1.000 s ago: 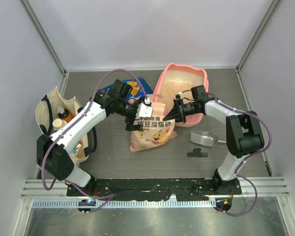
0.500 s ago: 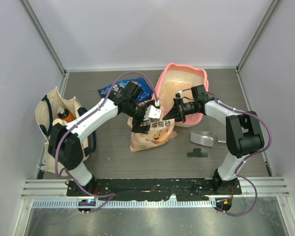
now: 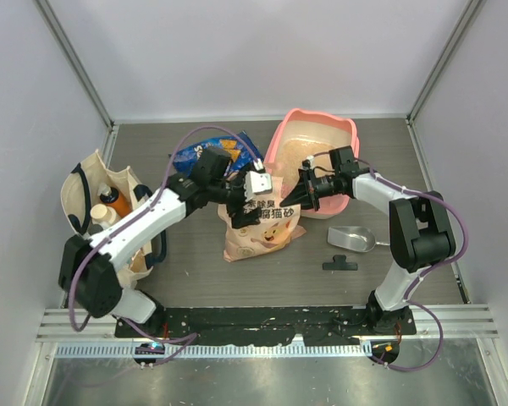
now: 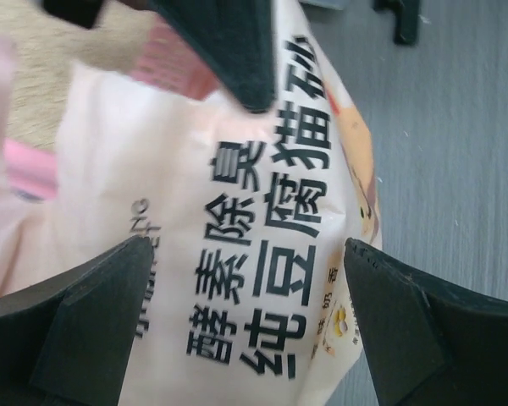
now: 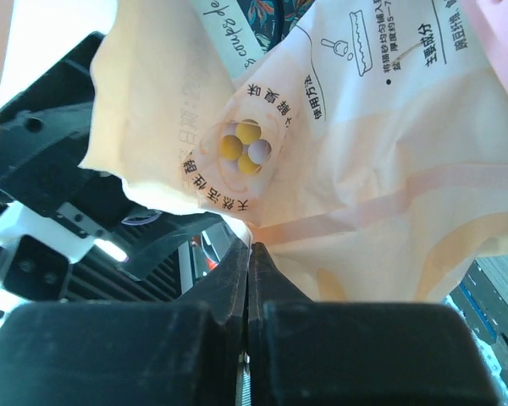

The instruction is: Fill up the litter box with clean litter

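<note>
Two hands tend the litter bag [image 3: 262, 230], just beside the litter box [image 3: 322, 117] on the desk. My right hand [image 5: 248, 247] pinches its right side edge, I judge to steady it, while my left hand [image 4: 245, 254], spread wide, straddles its printed face without gripping. Clean litter [image 3: 309, 148] lies in the box.

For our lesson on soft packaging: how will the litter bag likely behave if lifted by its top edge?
Probably floppy: the litter bag creases and folds where the right gripper pinches it. Likely bottom-heavy and saggy: its lower half looks plump.
</note>
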{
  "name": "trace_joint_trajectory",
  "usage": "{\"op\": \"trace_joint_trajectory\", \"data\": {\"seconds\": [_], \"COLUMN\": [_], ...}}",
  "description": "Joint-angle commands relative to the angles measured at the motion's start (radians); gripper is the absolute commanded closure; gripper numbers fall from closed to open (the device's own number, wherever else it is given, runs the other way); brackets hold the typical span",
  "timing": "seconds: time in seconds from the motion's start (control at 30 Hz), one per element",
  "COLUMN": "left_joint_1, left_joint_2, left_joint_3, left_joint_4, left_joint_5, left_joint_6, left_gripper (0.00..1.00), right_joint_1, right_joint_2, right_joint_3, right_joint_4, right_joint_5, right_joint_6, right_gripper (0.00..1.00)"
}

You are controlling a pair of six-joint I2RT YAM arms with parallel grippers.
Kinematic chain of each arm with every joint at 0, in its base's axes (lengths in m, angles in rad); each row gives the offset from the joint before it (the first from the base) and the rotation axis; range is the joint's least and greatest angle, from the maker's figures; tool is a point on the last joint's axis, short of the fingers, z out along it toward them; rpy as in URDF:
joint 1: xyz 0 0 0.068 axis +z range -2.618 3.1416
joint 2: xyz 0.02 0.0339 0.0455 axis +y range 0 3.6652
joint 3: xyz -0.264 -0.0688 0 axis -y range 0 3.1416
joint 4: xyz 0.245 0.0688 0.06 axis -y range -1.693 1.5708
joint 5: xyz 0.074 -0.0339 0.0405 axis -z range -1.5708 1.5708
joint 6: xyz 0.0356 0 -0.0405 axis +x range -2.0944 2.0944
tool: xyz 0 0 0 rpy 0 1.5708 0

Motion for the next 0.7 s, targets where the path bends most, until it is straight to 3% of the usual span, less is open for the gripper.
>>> {"op": "trace_joint_trajectory", "data": {"seconds": [0.0,0.03,0.1,0.23,0.33,0.47,0.67], "left_joint_1": [0.009,0.015,0.043,0.126,0.195,0.283,0.322], "left_joint_2": [-0.189,-0.238,-0.282,-0.351,-0.381,-0.368,-0.276], "left_joint_3": [-0.085,-0.105,-0.125,-0.174,-0.212,-0.254,-0.306], "left_joint_4": [0.352,0.352,0.335,0.257,0.225,0.223,0.384], "left_joint_5": [-0.22,-0.289,-0.36,-0.423,-0.423,-0.344,-0.065], "left_joint_6": [-0.371,-0.41,-0.489,-0.722,-0.801,-0.91,-1.045], "left_gripper": [0.0,0.0,0.0,0.0,0.0,0.0,0.0], "right_joint_1": [0.001,-0.002,-0.012,-0.012,-0.012,-0.011,0.009], "right_joint_2": [-0.062,-0.06,-0.057,-0.048,-0.04,-0.045,-0.108], "right_joint_3": [0.034,0.038,0.043,0.078,0.132,0.146,0.02], "right_joint_4": [0.013,0.011,0.011,-0.018,-0.175,-0.21,0.069], "right_joint_5": [-0.006,0.017,0.04,0.071,0.11,0.15,0.117], "right_joint_6": [-0.04,-0.06,-0.077,-0.146,-0.354,-0.48,-0.427], "right_gripper": [0.93,0.82,0.77,0.54,0.45,0.38,0.35]}}
